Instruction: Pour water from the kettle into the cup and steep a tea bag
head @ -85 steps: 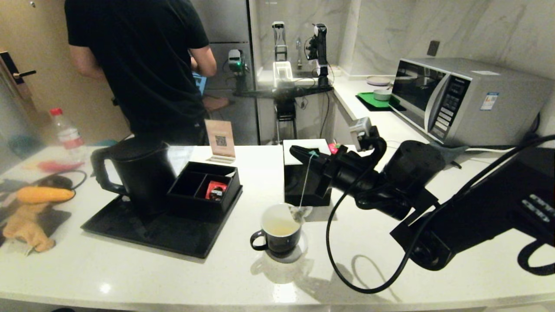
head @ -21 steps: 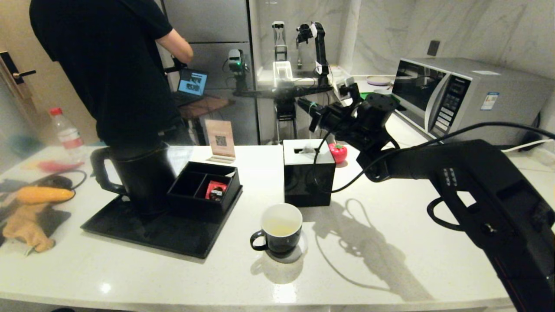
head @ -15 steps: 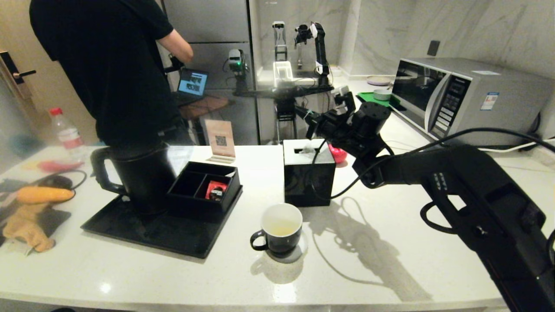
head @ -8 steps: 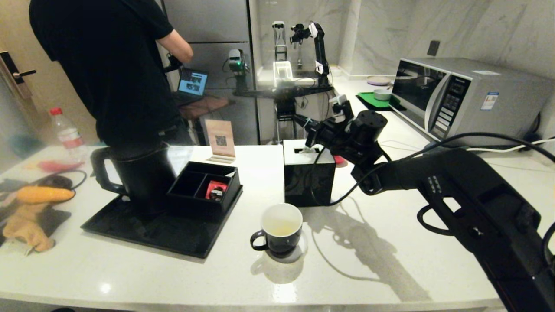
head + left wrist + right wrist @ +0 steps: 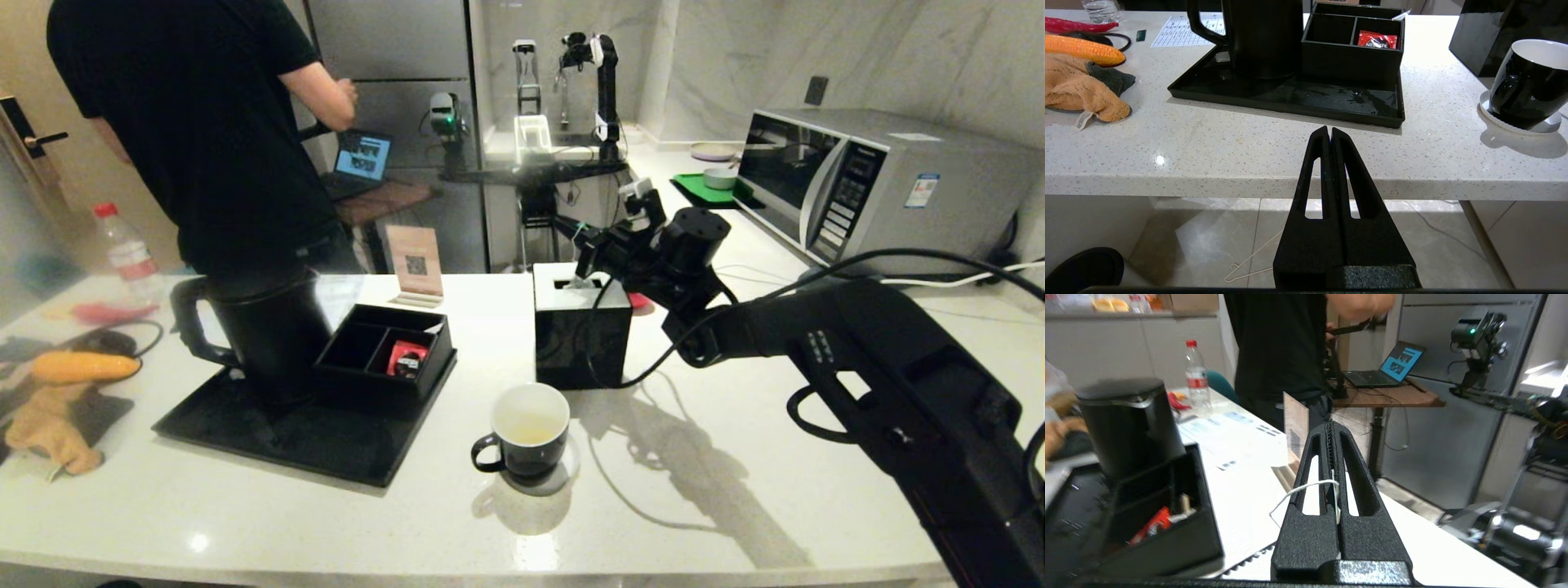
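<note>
Since dipping, right tool (image 5: 563, 222) has lifted above the tissue box (image 5: 581, 327), clenched on the tea bag's string (image 5: 1306, 486); bag itself unseen. Cup (image 5: 526, 433) holds tinted water (image 5: 526, 426) on the tabletop; steeping likely done. Left tool (image 5: 1329, 134) parked, clenched empty.

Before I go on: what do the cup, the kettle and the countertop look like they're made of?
Cup: likely glazed ceramic, glossy black outside with sharp reflections, white inside. Kettle: matte black with no glare, so coated metal or plastic; can't tell which. Countertop: polished speckled white stone or quartz composite, mirroring the ceiling lights.
</note>
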`<state>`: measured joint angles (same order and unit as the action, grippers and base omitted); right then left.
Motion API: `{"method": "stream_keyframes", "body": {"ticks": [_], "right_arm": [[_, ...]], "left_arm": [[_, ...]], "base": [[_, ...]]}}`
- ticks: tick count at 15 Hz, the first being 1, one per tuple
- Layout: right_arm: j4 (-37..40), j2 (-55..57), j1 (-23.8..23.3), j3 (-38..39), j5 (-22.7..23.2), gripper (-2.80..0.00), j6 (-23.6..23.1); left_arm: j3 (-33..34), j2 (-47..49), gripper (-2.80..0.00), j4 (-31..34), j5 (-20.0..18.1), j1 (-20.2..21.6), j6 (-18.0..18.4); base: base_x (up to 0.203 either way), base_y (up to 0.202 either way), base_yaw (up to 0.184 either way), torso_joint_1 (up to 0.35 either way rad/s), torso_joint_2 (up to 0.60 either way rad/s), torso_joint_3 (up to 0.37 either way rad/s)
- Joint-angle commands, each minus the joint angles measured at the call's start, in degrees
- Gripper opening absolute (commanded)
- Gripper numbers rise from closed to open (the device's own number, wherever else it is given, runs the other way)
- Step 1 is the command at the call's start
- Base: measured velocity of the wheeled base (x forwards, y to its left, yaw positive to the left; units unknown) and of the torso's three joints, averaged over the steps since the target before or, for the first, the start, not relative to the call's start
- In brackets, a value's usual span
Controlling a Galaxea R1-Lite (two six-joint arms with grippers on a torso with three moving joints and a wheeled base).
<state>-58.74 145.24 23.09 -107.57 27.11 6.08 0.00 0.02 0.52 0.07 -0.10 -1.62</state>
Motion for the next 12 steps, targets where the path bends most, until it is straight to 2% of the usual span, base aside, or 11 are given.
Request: {"method": "stream_keyframes", "body": {"ticks": [1,3,4,5,9,12], "right_arm": [[-0.3,-0.3,-0.2,1.5,0.2,-2.8,-1.9],[-0.7,-0.7,-0.2,2.7,0.2,-2.8,-2.1],[-0.6,-1.1,-0.2,3.0,0.2,-1.26,-2.1],[-0.6,-1.1,-0.3,3.0,0.2,0.0,-2.1],[-1.0,-1.4,-0.6,2.7,0.2,0.0,-2.2],[-0.1,-1.7,-1.4,3.0,0.4,0.0,-7.0]], "left_arm": [[0.0,0.0,-2.8,0.0,0.0,0.0,0.0],[0.0,0.0,-2.8,0.0,0.0,0.0,0.0],[0.0,0.0,-2.8,0.0,0.0,0.0,0.0],[0.0,0.0,-2.8,0.0,0.0,0.0,0.0],[0.0,0.0,-2.8,0.0,0.1,0.0,0.0],[0.0,0.0,-2.8,0.0,0.0,0.0,0.0]], "base": [[0.0,0.0,0.0,0.0,0.0,0.0],[0.0,0.0,0.0,0.0,0.0,0.0],[0.0,0.0,0.0,0.0,0.0,0.0],[0.0,0.0,0.0,0.0,0.0,0.0],[0.0,0.0,0.0,0.0,0.0,0.0],[0.0,0.0,0.0,0.0,0.0,0.0]]}}
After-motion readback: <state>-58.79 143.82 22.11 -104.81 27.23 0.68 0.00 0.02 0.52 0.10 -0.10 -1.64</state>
